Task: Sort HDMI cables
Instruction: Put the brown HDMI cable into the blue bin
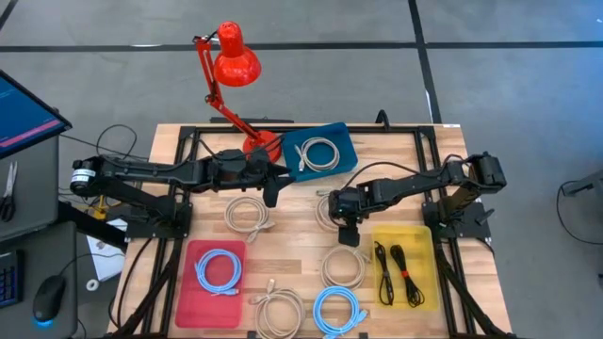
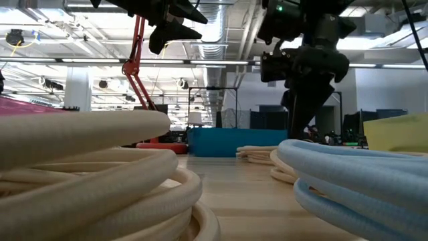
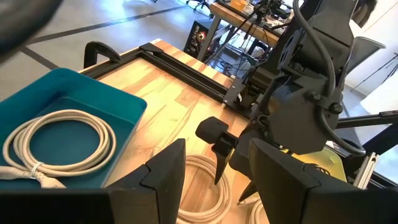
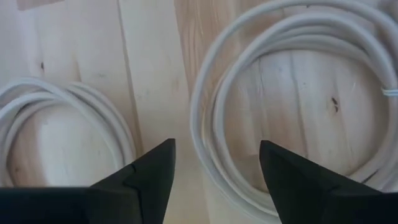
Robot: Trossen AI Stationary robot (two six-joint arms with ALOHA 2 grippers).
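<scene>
Seen from above, the right gripper (image 1: 348,233) hung at the centre of the wooden table (image 1: 443,151), fingers spread wide and holding nothing. Directly beneath it lay a beige-white coil (image 4: 292,106), its near loop sitting between the open fingers, with a second beige coil (image 4: 56,130) just beside it. The left gripper (image 1: 271,193) hovered left of centre, also open and empty, near the blue tray (image 1: 347,141) holding one beige coil (image 1: 317,154). Lower right, the yellow tray (image 1: 424,235) held two black bundles (image 1: 397,273). Lower left, a light-blue coil (image 1: 219,271) lay in the red tray (image 1: 193,301).
</scene>
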